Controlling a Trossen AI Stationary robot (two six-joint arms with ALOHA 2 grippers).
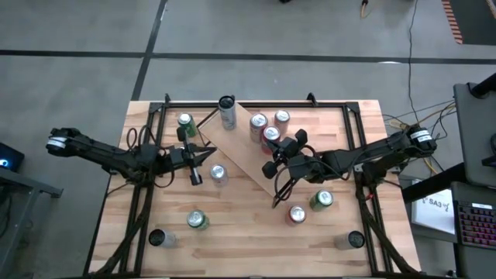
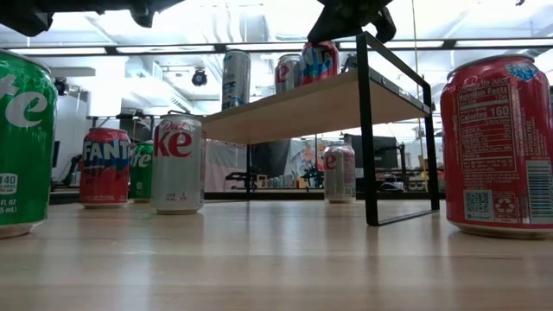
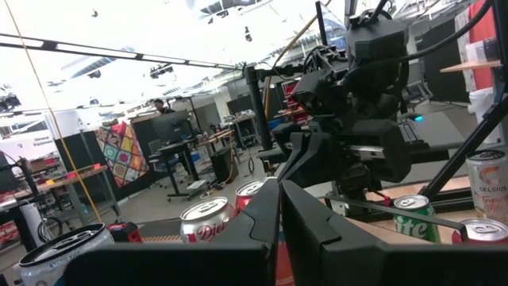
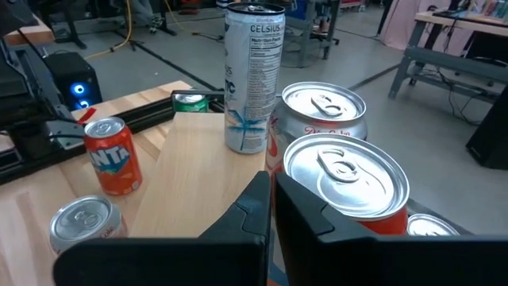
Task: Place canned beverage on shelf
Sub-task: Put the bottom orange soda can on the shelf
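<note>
Right gripper (image 1: 273, 164) closed, empty, arm stretched low over shelf (image 1: 240, 151), beside red cans (image 1: 270, 136) on board. Left gripper (image 1: 208, 154) closed, empty, level at shelf's left edge.

I see a colourful patchwork quilt (image 3: 121, 149) hanging in the room behind my table (image 1: 248, 240), near a desk (image 3: 178, 151). A blue-lit computer tower (image 4: 73, 79) stands on the floor off the left end of my table.
</note>
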